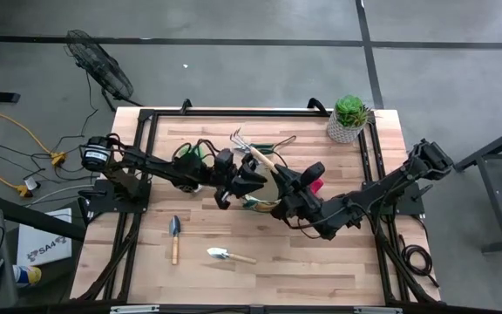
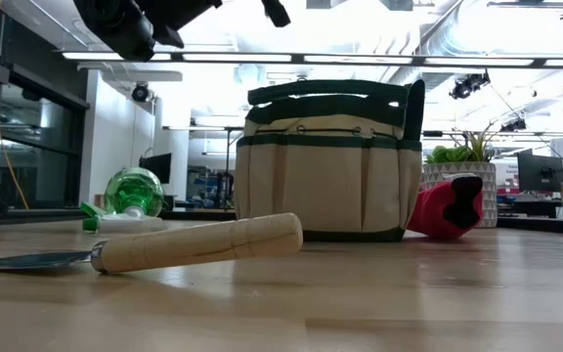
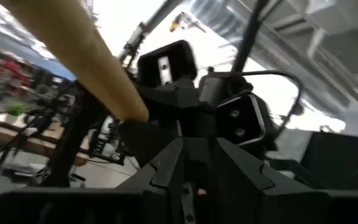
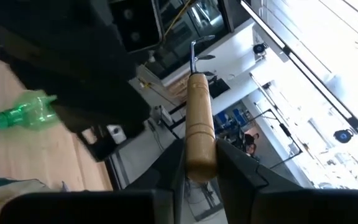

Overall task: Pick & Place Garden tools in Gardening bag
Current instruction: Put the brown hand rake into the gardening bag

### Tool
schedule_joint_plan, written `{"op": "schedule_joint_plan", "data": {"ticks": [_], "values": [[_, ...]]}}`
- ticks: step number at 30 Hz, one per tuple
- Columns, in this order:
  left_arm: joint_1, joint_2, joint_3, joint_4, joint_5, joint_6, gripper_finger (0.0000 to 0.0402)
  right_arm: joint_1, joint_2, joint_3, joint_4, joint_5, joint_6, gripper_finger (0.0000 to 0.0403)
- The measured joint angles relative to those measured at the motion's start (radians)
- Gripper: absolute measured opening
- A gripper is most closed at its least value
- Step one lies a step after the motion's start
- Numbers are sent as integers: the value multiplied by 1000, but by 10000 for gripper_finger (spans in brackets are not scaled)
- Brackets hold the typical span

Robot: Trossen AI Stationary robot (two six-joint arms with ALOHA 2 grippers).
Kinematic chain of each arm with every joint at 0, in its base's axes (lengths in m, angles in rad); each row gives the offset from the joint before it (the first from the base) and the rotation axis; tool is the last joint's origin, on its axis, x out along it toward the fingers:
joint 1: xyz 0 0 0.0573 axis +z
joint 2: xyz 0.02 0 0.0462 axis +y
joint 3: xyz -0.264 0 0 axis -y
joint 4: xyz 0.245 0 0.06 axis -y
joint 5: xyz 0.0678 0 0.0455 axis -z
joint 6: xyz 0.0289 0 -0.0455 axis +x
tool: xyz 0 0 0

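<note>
A small hand rake (image 1: pixel 253 150) with a wooden handle and metal tines is held up over the table's middle. My right gripper (image 1: pixel 284 178) is shut on it. My left gripper (image 1: pixel 253 179) is open right beside the handle, which passes it in the left wrist view (image 3: pixel 86 56). The tan gardening bag (image 2: pixel 325 161) with dark trim stands upright on its base below both grippers, mostly hidden in the high view (image 1: pixel 260 203). A red item (image 2: pixel 448 207) leans against its side. A green spray bottle (image 2: pixel 135 191) lies on the table. My right gripper pinches the rake's wooden handle at its free end (image 4: pixel 199 163) between its two fingers. The fingers lie along the handle, and the metal shaft (image 4: pixel 192 57) points away from them. The rake is lifted clear of the table.
Two wooden-handled trowels lie on the near part of the table (image 1: pixel 174 237) (image 1: pixel 229 255); one fills the low view's foreground (image 2: pixel 194 244). A green-handled tool (image 1: pixel 279 143) lies toward the far edge. A succulent in a pale pot (image 1: pixel 349 118) stands at the far right corner.
</note>
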Motion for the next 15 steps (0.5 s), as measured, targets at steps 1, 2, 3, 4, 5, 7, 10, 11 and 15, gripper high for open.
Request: {"op": "schedule_joint_plan", "data": {"ticks": [1,2,3,4,5,7,10,11,15], "values": [[11,-11,0,-20,28,-2,89,0,-5,0,1,5,7,62],[22,-27,0,-55,54,-3,89,0,-12,0,1,9,12,62],[33,-45,0,-103,79,-2,90,0,-21,0,3,14,17,62],[42,-62,0,-153,97,2,90,0,-33,0,4,17,22,61],[49,-81,0,-208,102,14,90,0,-44,0,6,23,30,61],[60,-134,0,-341,113,60,90,0,-66,0,7,33,45,61],[59,-232,0,-559,80,159,90,3,-96,0,6,40,61,61],[58,-268,0,-641,59,198,90,5,-106,0,7,42,64,61],[36,-429,0,-934,-34,326,90,18,-126,0,7,52,87,61]]}}
